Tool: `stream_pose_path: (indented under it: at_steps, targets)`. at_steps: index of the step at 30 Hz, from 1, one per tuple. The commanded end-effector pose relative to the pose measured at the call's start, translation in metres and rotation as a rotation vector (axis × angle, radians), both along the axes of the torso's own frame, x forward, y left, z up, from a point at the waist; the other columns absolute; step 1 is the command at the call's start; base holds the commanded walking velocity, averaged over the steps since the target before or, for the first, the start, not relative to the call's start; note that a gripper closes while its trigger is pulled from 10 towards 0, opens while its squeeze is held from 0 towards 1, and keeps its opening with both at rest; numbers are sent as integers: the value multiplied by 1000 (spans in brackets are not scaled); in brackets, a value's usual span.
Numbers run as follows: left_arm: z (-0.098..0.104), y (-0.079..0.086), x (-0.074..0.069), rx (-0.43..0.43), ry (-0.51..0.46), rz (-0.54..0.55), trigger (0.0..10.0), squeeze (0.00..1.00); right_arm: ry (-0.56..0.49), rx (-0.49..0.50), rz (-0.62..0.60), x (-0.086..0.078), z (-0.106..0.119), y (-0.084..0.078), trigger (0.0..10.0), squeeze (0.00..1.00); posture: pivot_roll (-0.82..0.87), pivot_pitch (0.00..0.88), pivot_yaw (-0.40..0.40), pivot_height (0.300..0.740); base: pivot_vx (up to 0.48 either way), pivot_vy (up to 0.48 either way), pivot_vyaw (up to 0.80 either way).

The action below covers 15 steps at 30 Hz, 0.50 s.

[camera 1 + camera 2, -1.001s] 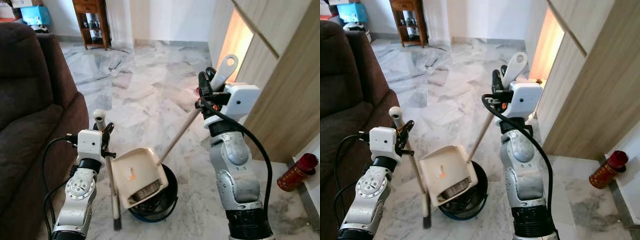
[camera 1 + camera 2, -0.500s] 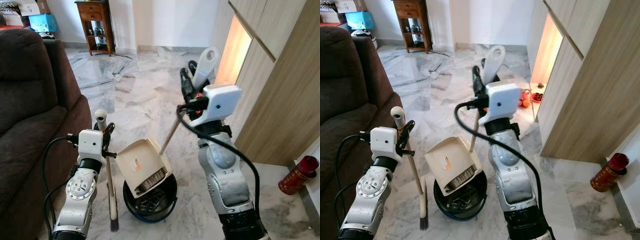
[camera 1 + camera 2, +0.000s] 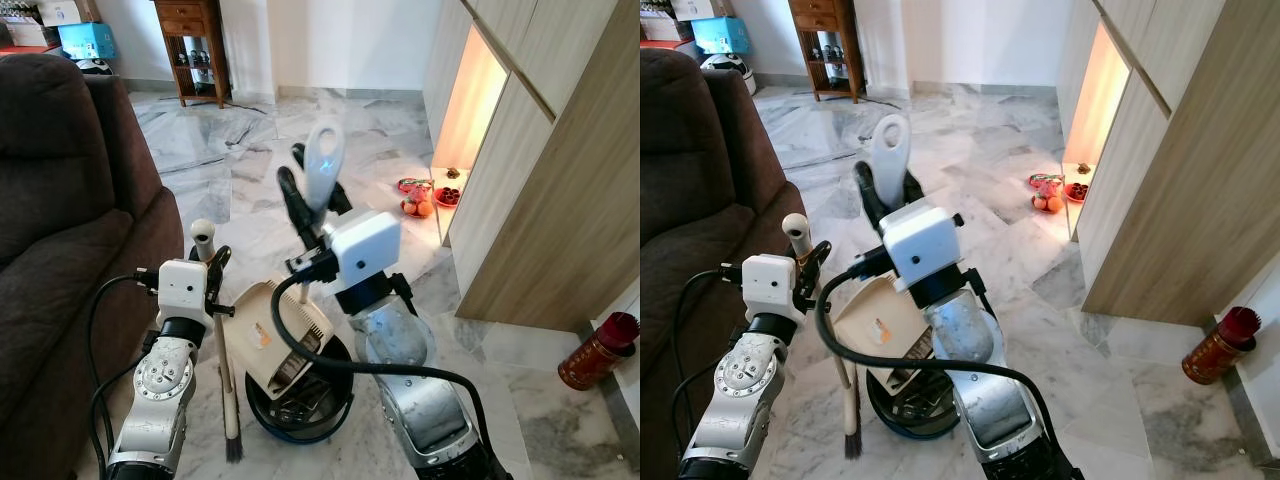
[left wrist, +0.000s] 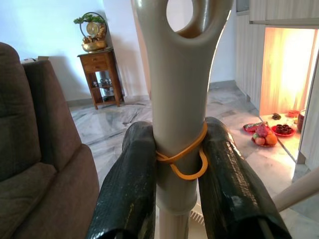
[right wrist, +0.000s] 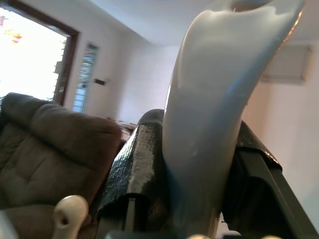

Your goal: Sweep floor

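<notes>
Over the black bin (image 3: 300,405) on the marble floor (image 3: 260,190), we see the cream dustpan (image 3: 278,340) tilted, its mouth hanging into the bin. We find the right gripper (image 3: 312,200) clamped on the dustpan's pale handle (image 3: 322,165), raised at the middle of the scene. Beside the brown sofa (image 3: 60,230), the left gripper (image 3: 212,268) is closed around the broom handle (image 4: 175,124), a yellow rubber band (image 4: 187,162) looped round it, and the broom (image 3: 226,385) stands upright with its bristles on the floor just left of the bin. We note a red canister (image 3: 592,350) by the wooden cabinet (image 3: 560,180).
</notes>
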<state>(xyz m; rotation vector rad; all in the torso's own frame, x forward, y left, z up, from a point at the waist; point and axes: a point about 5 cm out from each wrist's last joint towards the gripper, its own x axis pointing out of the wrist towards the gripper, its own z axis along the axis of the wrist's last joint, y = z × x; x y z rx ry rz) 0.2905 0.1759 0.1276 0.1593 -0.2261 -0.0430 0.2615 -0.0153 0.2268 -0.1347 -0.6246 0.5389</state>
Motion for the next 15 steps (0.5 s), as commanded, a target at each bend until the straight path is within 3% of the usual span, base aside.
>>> stream_pose_path:
  at_steps: [1, 15]
  targets:
    - [12, 0, 0, 9, -70, 1, 10000, 0, -160, -22, 38, -16, 19, 5, 10000, 0, 150, 0, 8, 740, 0, 0, 0]
    - [12, -1, 0, 8, -71, -1, 10000, 0, -219, -113, 51, -23, 13, 15, 10000, 0, 151, 0, 8, 740, 0, 0, 0]
